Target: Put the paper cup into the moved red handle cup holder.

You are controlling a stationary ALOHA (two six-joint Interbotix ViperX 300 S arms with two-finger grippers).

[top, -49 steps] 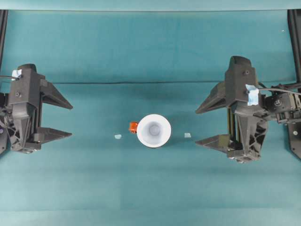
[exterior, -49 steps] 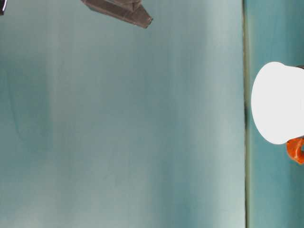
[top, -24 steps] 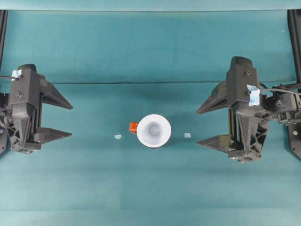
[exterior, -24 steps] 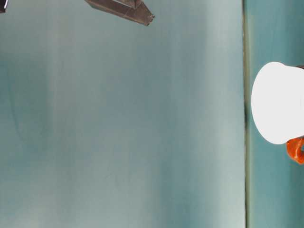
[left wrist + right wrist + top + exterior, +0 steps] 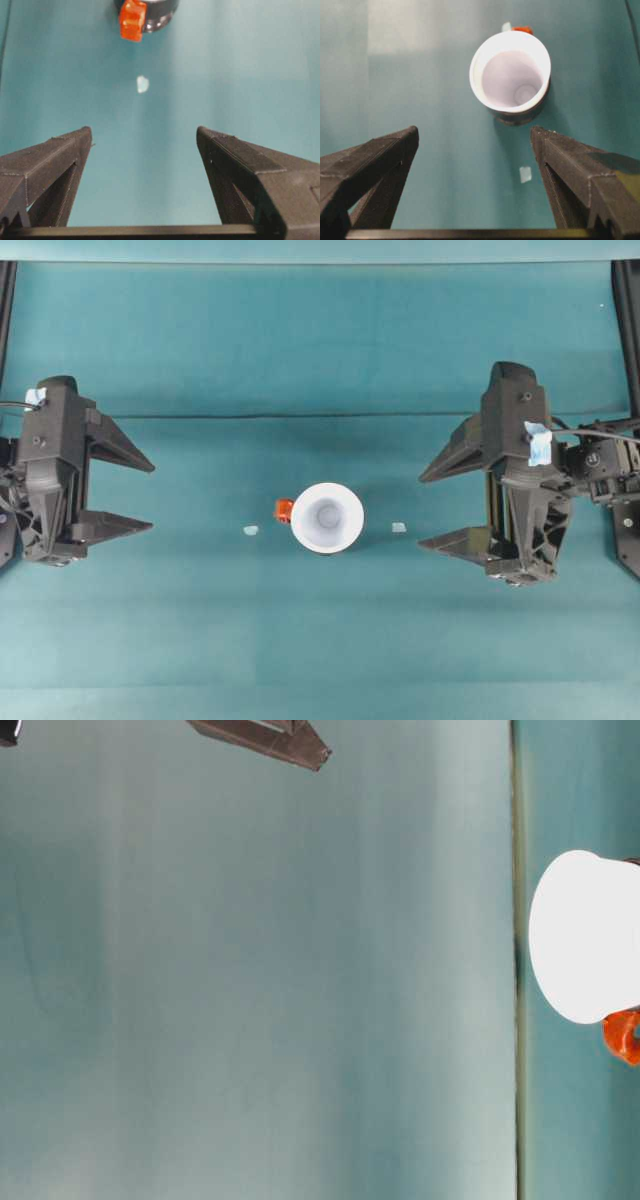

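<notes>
The white paper cup (image 5: 327, 517) sits upright inside the black red handle cup holder (image 5: 517, 117) at the table's middle, its rim hiding most of the holder. The orange-red handle (image 5: 284, 508) sticks out toward the left arm. In the left wrist view the holder (image 5: 156, 11) and its handle (image 5: 132, 20) lie far ahead. The right wrist view looks down into the cup (image 5: 511, 70). The table-level view shows the cup (image 5: 585, 935) and handle (image 5: 625, 1035). My left gripper (image 5: 150, 496) and right gripper (image 5: 421, 510) stand open and empty, well apart from the cup on either side.
Two small white specks lie on the teal cloth, one left of the holder (image 5: 251, 530) and one right of it (image 5: 399, 527). A fold line in the cloth (image 5: 300, 417) runs across behind the cup. Black frame rails (image 5: 628, 330) stand at the table's side edges.
My right gripper has hardly moved. The left gripper, the cup and the holder have not moved.
</notes>
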